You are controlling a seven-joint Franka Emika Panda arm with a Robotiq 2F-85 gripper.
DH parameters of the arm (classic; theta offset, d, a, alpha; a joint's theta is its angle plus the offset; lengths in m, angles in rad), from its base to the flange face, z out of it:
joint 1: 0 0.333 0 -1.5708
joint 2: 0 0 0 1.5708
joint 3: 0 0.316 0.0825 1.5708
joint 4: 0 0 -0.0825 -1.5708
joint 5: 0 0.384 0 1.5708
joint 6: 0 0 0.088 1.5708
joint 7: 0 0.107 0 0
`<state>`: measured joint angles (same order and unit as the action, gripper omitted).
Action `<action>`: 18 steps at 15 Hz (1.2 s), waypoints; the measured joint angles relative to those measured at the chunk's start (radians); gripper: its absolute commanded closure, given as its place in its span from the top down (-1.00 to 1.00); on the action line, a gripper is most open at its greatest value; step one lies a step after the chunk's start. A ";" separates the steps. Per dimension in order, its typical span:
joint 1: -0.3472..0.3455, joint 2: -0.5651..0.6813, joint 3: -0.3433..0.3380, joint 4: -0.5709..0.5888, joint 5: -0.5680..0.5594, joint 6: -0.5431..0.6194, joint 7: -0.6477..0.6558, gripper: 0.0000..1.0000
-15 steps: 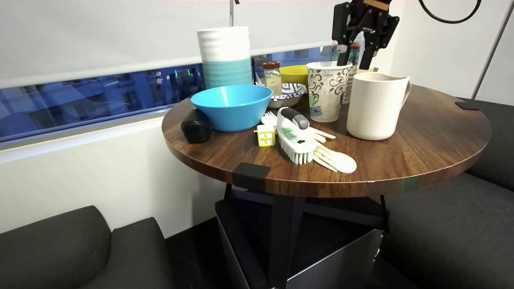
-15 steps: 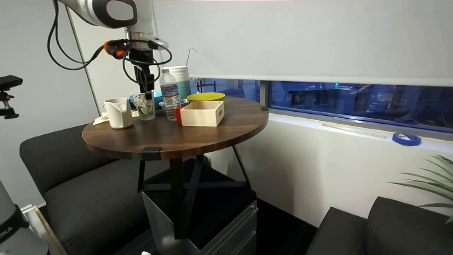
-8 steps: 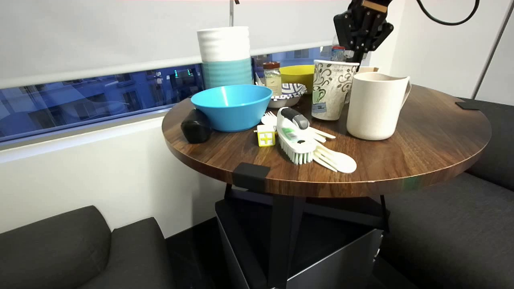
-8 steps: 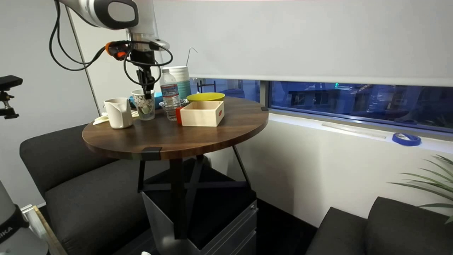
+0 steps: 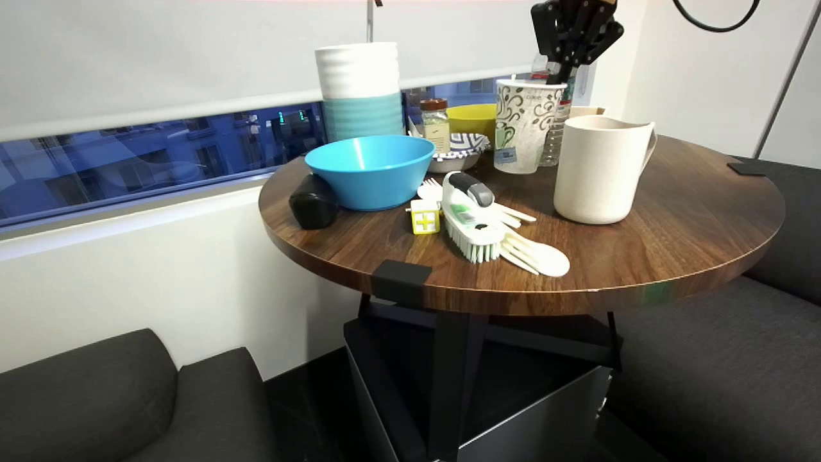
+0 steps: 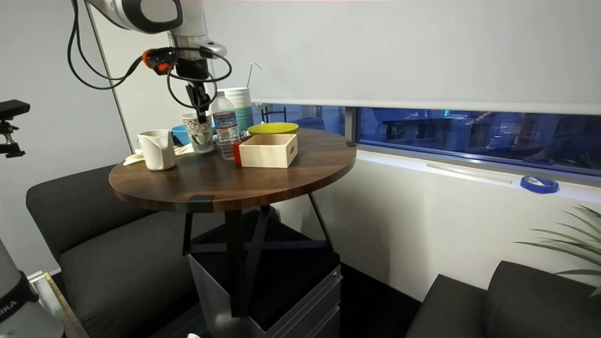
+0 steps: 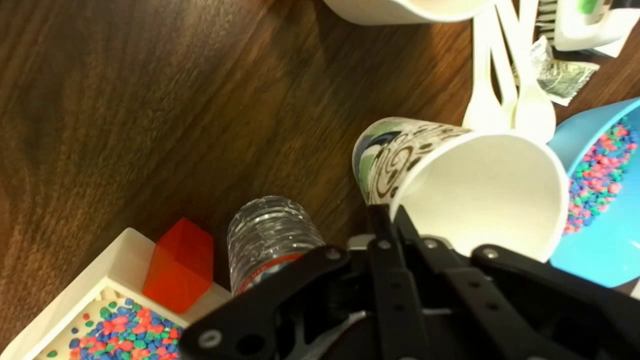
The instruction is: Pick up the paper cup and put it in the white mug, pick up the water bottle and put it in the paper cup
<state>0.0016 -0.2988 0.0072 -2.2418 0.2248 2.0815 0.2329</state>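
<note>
I'm pinching the cup (image 7: 480, 195) by its rim, gripper (image 7: 391, 212) jaws narrow, one finger inside. Can't tell whether its base is touching the table (image 6: 220, 180). In an exterior view it's showing between mug (image 6: 157, 151) and bottle (image 6: 227, 127), both standing upright.

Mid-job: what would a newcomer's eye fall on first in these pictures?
Probably the paper cup, pinched at its rim by the black hand in the wrist view. In an exterior view, the bright blue bowl stands out at the picture-left side of the table. The wrist view adds a red block beside a pale box.
</note>
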 measured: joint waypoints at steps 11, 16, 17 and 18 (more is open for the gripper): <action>0.004 -0.193 0.011 0.070 -0.005 -0.166 -0.033 -0.98; 0.006 -0.210 0.009 0.101 -0.005 -0.320 -0.103 -0.98; 0.007 -0.210 0.008 0.101 -0.004 -0.335 -0.121 -0.98; 0.009 -0.209 0.007 0.101 -0.004 -0.349 -0.138 -0.98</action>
<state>0.0104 -0.5074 0.0146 -2.1410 0.2206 1.7324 0.0952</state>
